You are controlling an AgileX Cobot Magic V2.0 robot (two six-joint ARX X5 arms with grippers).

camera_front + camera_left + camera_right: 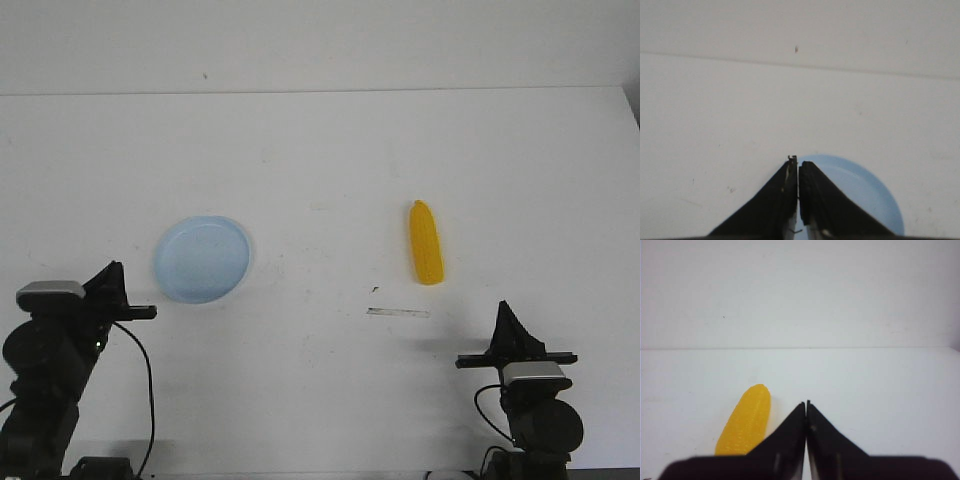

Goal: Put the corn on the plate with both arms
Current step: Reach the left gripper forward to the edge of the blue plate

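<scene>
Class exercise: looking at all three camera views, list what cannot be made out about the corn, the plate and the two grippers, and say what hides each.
- Corn: near end hidden behind the right gripper, right wrist view.
- Plate: near part covered by the left gripper, cut by the bottom edge, left wrist view.
- Both arms' bases: cut off by the bottom edge, front view.
- Table mark: too small to identify, front view.

The left claw (798,167) fills the lower middle of the frame — two black fingers (771,200) pressed together, only a thin seam between them, rising to a blunt tip. Behind it, toward the lower right of the frame, lies the pale blue plate (875,195), its rounded rim partly covered by the right-hand finger. The white worktop (715,125) spreads across the rest, faintly scuffed. A thin horizontal line crosses the upper frame — above it sits a tiny dark speck (796,48).
</scene>
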